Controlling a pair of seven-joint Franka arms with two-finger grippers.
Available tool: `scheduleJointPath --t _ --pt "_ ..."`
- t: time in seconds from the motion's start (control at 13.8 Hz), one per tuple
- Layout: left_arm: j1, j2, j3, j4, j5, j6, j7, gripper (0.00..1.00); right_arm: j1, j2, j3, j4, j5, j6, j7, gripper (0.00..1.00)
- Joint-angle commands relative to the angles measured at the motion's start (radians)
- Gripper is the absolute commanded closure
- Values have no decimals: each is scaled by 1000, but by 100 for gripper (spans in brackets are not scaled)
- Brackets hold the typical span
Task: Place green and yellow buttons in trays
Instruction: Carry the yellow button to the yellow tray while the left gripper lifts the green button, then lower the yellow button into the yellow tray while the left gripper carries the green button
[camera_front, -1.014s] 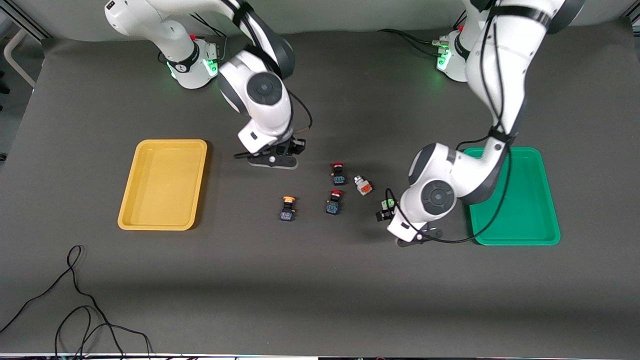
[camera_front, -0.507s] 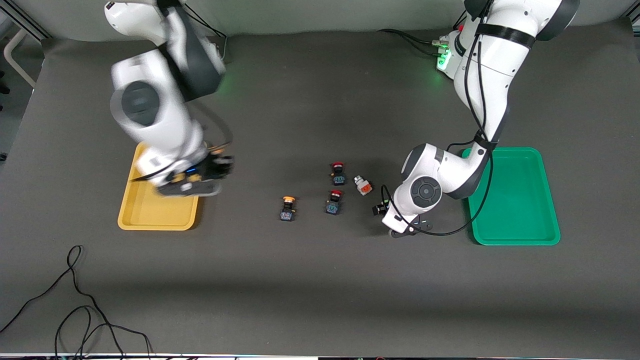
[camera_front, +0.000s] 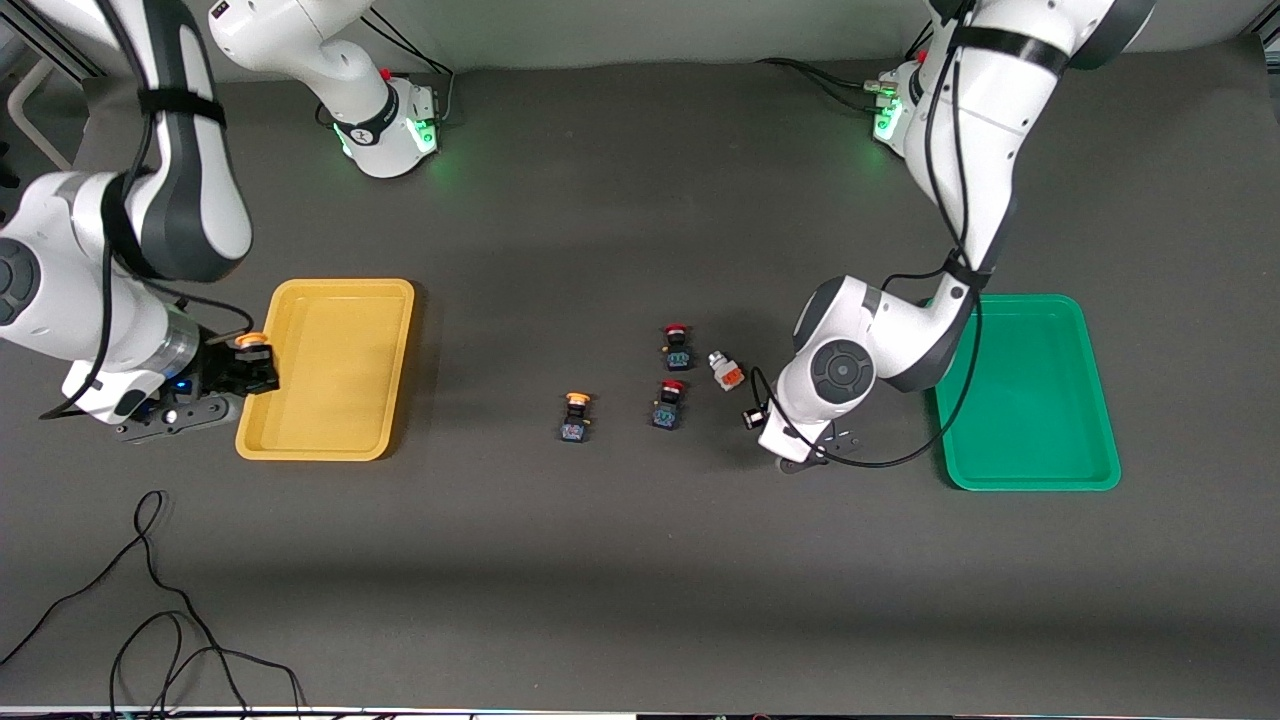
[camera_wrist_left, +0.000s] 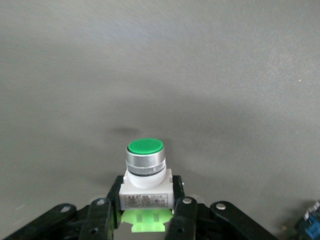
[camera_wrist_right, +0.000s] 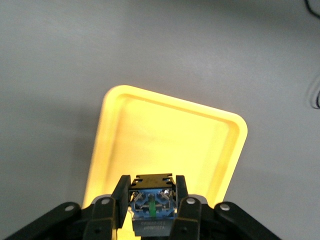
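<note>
Dark grey matting covers the whole desk (camera_front: 640, 580), matte and flat, so small parts should sit where they are dropped; loose black cables (camera_front: 150, 600) lie at the corner nearest the front camera, toward the right arm's end.

Both claws are clenched on a load. The right claw (camera_front: 245, 368) hangs at the edge of the shallow yellow plastic tray (camera_front: 330, 440), grasping a yellow-capped push-button with a black-and-blue body (camera_wrist_right: 151, 204) by its body. The left claw (camera_wrist_left: 146, 212) is low over the desk beside the green plastic tray (camera_front: 1050, 470), pinching the square white base of a green-capped button with a silver collar (camera_wrist_left: 144, 157).

These switches look light, rigid and hard-shelled, with smooth round caps likely to slip; the flat-sided bodies seem the sound place to grip.

A second yellow-capped button (camera_front: 575, 416) waits mid-desk, beside two red-capped buttons (camera_front: 671, 377) and a small white part with an orange end (camera_front: 726, 370).
</note>
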Motion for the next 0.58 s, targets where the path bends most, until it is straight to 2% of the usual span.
scheduleJointPath --t 0.0,0.22,0.36,0.51 --pt "30 -147 36 50 24 -287 102 100 -24 53 -7 -185 117 235 -103 71" --pt "119 -236 36 121 27 -514 263 100 -52 205 -7 -185 298 280 -241 71" --pt "193 -287 38 121 44 -564 393 100 -67 262 -7 -185 405 310 -349 71" --pt "262 -310 38 115 97 -595 552 100 -72 287 -7 -185 462 312 -396 71"
